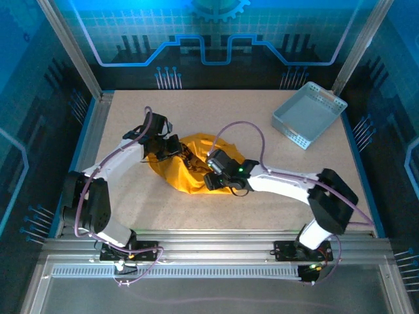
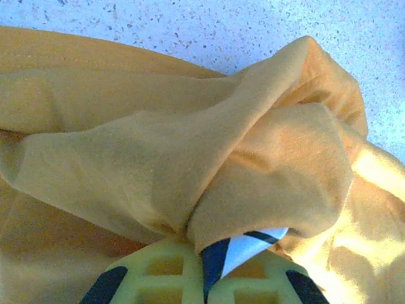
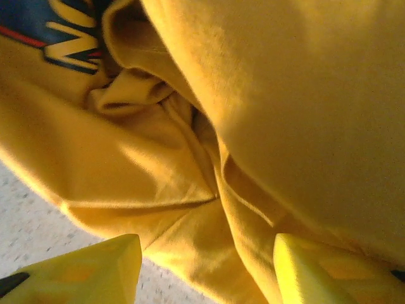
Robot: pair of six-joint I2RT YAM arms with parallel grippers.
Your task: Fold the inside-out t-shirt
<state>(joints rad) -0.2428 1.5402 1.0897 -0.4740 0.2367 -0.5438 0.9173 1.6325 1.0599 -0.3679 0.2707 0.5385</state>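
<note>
Shirt: the mustard-yellow soft cloth short-sleeved t-shirt point(image 1: 190, 171) lies bunched in a rumpled heap at the middle of the speckled beige table point(image 1: 262, 196), between the two arms and nowhere flat.
Print: a strip of the dark navy print with pale lettering point(image 3: 63, 31) peeks out among deep folds, so it looks only partly turned.
Left gripper point(image 2: 205, 282): clamped tight on a fold at the far-left side of the heap, with a sliver of navy and white cloth pinched in the seam between its fingers.
Right gripper point(image 3: 202, 266): its fingers stand wide apart at the near-right edge of the heap. A thick ridge of cloth sits in the gap, and bare table shows beside one finger, so nothing is gripped.
Step in hand: probably taking a second hold so the heap can be pulled open and laid flat.
Doing it well: close the right fingers on one single layer, ideally a hem or sleeve edge, not on the whole ridge. Keep the left pinch firm, then draw the two holds apart low over the table so the cloth spreads without twisting.
Risk: grabbing several layers would drag the bundle along in one lump.
Basket: the pale blue-grey perforated plastic basket point(image 1: 304, 112) sits at the far right, well apart from the shirt, with nothing in it.
</note>
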